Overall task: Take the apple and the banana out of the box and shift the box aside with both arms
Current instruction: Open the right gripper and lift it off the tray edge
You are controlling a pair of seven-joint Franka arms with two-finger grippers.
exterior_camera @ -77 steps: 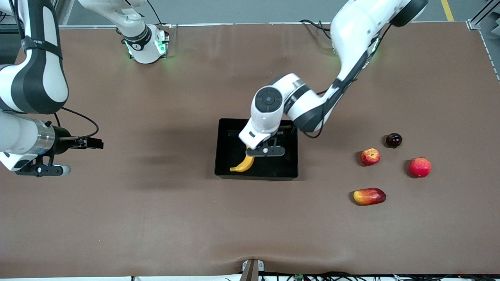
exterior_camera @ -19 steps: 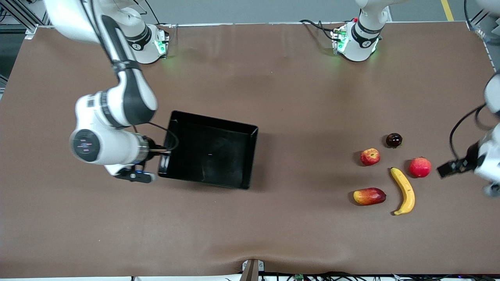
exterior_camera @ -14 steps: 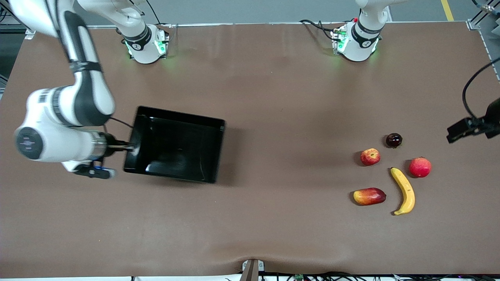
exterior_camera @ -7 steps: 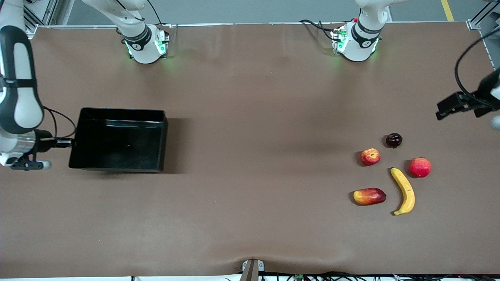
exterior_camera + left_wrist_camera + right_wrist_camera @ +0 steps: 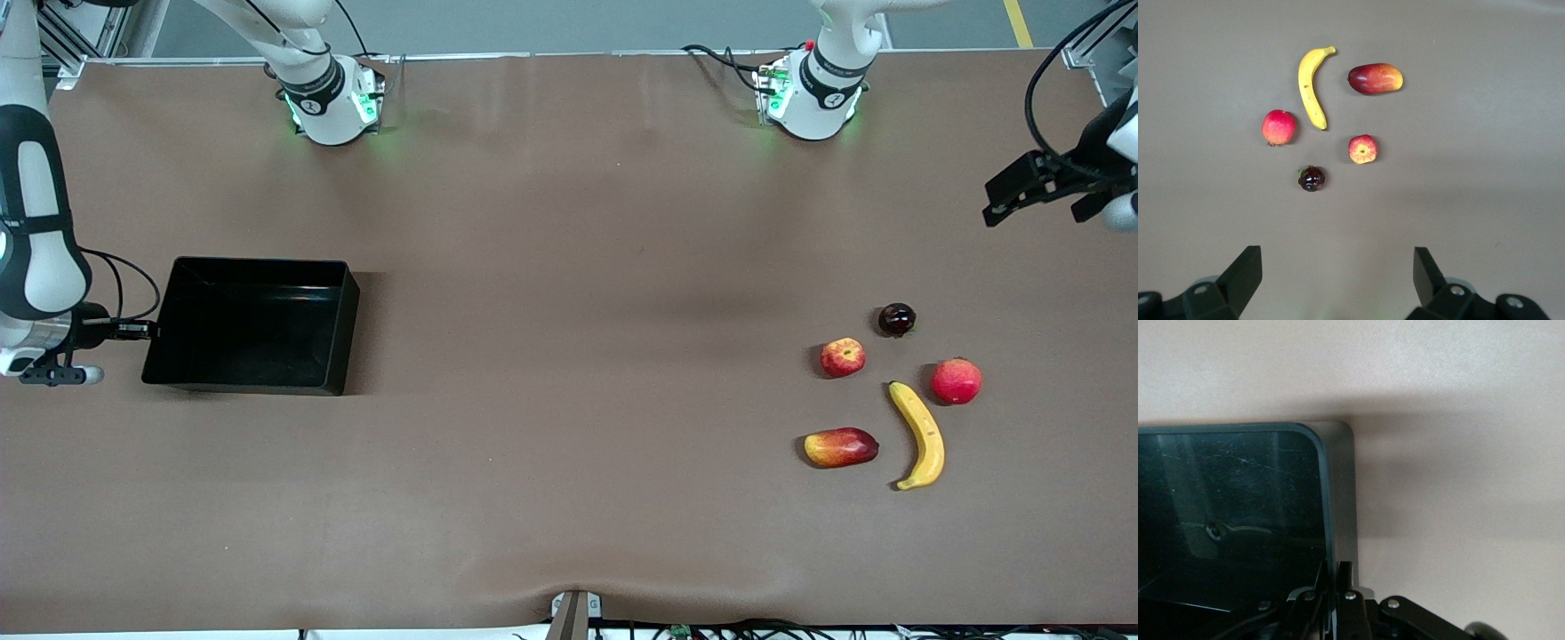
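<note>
The black tray [image 5: 347, 293] sits on the table at the right arm's end, with nothing in it. My right gripper [image 5: 147, 331] is shut on the tray's wall [image 5: 1328, 500] at that end, its fingers [image 5: 1346, 577] pinching the rim. The banana [image 5: 920, 434] and the small streaked apple [image 5: 842, 356] lie on the table at the left arm's end. They also show in the left wrist view, the banana [image 5: 1311, 87] and the apple [image 5: 1363, 149]. My left gripper [image 5: 1005, 191] is open and empty, up in the air over the table's left-arm end, apart from the fruits [image 5: 1338, 273].
A mango-like fruit [image 5: 840, 446], a larger red round fruit [image 5: 956, 380] and a small dark fruit [image 5: 896, 318] lie around the banana and apple. The arm bases [image 5: 333, 98] stand along the table edge farthest from the front camera. Brown table between tray and fruits.
The banana, earlier in the tray at mid table, now lies among the fruits. My right gripper has dragged the tray to the right arm's end. My left gripper has drawn away from the fruits.
</note>
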